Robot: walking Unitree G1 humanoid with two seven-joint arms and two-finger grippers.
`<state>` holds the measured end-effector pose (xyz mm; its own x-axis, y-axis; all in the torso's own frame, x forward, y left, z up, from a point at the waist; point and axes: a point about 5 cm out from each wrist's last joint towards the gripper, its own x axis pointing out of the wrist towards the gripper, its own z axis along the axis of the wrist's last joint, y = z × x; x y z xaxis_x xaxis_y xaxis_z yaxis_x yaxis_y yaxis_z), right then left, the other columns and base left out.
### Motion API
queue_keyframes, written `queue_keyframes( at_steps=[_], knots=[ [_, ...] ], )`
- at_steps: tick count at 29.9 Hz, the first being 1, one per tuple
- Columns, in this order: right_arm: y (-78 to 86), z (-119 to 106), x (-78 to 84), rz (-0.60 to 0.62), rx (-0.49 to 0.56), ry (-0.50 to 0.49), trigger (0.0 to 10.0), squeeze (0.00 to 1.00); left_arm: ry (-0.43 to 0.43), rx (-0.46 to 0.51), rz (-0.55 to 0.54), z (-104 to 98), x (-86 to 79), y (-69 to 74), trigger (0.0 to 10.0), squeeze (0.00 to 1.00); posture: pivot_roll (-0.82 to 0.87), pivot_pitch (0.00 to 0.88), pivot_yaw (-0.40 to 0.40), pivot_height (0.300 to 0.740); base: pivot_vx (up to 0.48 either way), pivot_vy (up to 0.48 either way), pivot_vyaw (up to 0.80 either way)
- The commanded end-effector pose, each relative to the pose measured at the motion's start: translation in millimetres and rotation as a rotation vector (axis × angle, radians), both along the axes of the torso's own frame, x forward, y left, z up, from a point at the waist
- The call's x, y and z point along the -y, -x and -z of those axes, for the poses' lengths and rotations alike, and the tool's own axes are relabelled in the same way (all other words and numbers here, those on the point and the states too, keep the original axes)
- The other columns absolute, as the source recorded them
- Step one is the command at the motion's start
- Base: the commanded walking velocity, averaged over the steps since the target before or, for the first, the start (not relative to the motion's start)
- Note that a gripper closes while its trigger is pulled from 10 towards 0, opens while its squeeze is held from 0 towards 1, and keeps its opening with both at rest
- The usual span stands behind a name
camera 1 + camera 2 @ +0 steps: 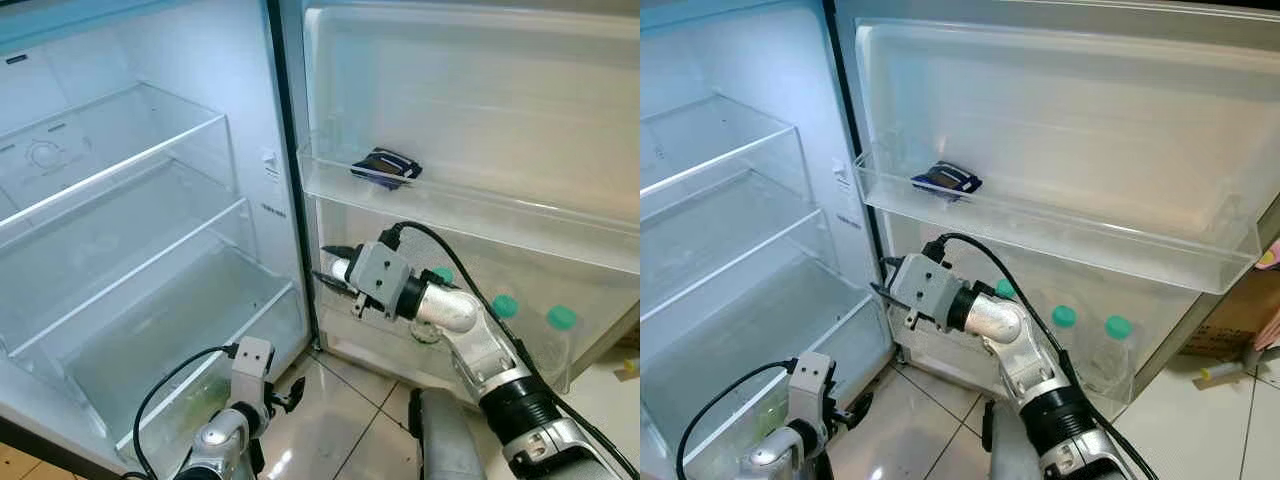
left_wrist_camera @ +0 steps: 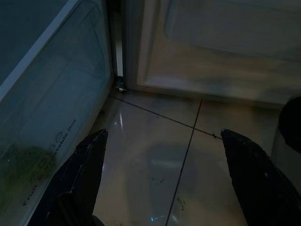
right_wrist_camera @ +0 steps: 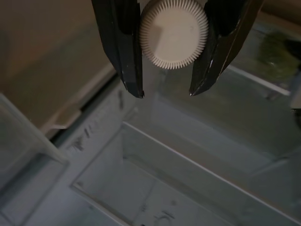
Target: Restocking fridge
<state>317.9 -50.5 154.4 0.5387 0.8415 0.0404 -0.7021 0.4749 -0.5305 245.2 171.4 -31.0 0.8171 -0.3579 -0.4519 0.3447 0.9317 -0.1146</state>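
The fridge (image 1: 150, 250) stands open, its clear shelves bare, and its door (image 1: 470, 110) is swung wide to the right. On the upper door shelf (image 1: 450, 205) lies a small dark blue packet (image 1: 386, 167). In the lower door shelf stand bottles with green caps (image 1: 505, 306). The right gripper (image 1: 325, 272) reaches toward the fridge's hinge edge just below that upper shelf, its fingers (image 3: 122, 52) clamped on a white ribbed cap (image 3: 174, 33). The left gripper (image 2: 162, 141) hangs low by the fridge's bottom drawer, above the tiled floor (image 2: 155, 160), fingers spread apart and holding nothing.
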Motion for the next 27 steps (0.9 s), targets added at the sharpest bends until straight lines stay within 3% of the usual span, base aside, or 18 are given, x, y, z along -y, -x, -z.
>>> queue_keyframes(
  at_steps=[1, 9, 20, 27],
  knots=[
    [-1.1, 0.9, -3.7, 0.004, 0.006, -0.005, 10.0, 0.0, 0.006, -0.01, 0.004, 3.1, 2.5, 4.1, 10.0, 0.0, -0.13, 0.021, -0.002, 0.455, 0.0, 0.0, 0.0],
    [-11.8, 13.4, -13.4, 0.088, -0.044, -0.036, 10.0, 0.0, 0.01, 0.001, 0.004, 2.4, 3.8, 3.8, 10.0, 0.0, -0.11, 0.031, -0.01, 0.455, 0.0, 0.0, 0.0],
    [-22.5, 18.0, -11.3, 0.161, -0.052, -0.057, 10.0, 0.0, 0.006, 0.023, -0.003, 1.0, -2.8, 5.3, 10.0, 0.0, -0.07, 0.042, -0.022, 0.455, 0.0, 0.0, 0.0],
    [-25.8, 26.9, -12.4, 0.214, -0.125, -0.106, 10.0, 0.0, 0.01, 0.045, -0.001, -0.3, -3.2, 6.0, 10.0, 0.0, -0.05, 0.065, -0.029, 0.455, 0.0, 0.0, 0.0]
  ],
)
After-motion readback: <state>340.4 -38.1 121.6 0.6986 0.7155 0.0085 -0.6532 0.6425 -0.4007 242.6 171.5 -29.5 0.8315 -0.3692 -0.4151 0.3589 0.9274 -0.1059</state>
